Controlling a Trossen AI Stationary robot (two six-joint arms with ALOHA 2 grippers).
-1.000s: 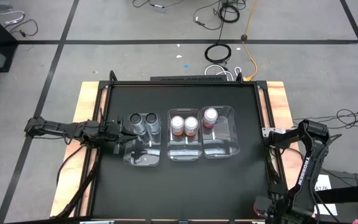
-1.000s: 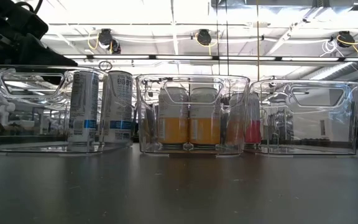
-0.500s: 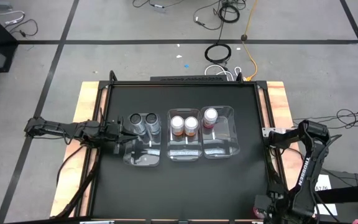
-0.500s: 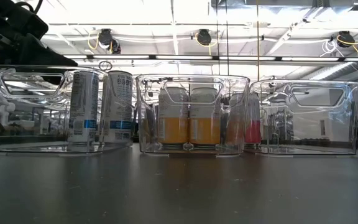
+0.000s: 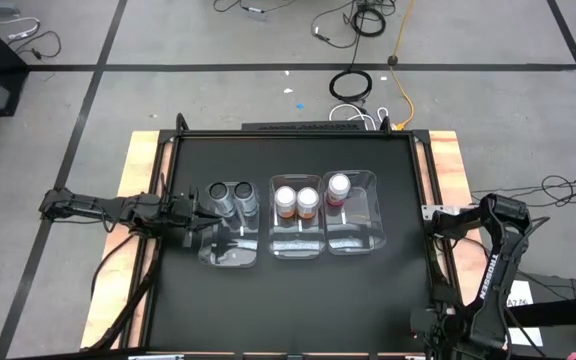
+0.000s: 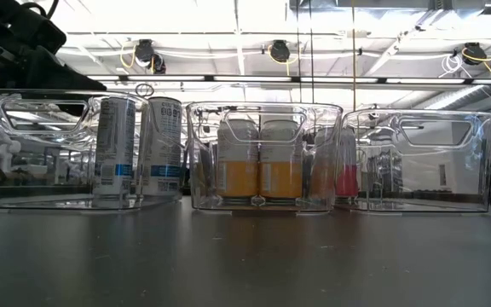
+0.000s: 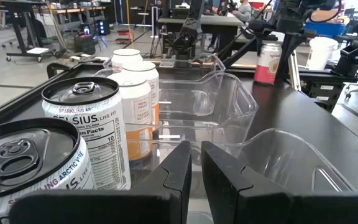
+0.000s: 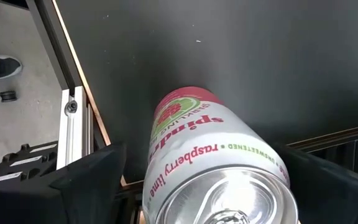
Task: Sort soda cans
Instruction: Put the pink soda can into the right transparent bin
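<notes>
Right wrist view: right gripper (image 8: 213, 180) fingers spread wide, a glossy cylindrical raspberry can (image 8: 213, 162) between them on matte black counter (image 8: 229, 56). Left gripper (image 7: 196, 177) fingers closed beside two grey cans (image 7: 89, 134) in clear plastic bin (image 5: 230, 245).

A raspberry-lime soda can (image 8: 213, 158) sits between the right gripper's (image 8: 204, 186) spread fingers on the black table (image 8: 229, 50).

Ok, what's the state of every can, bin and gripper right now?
dark grey cans: both upright in left bin.
orange cans: both upright in middle bin.
red-pink can: upright, alone in right bin.
second red-pink can: upright on the table, between the right gripper fingers at the table edge.
left gripper: fingers shut, empty, beside left bin.
</notes>
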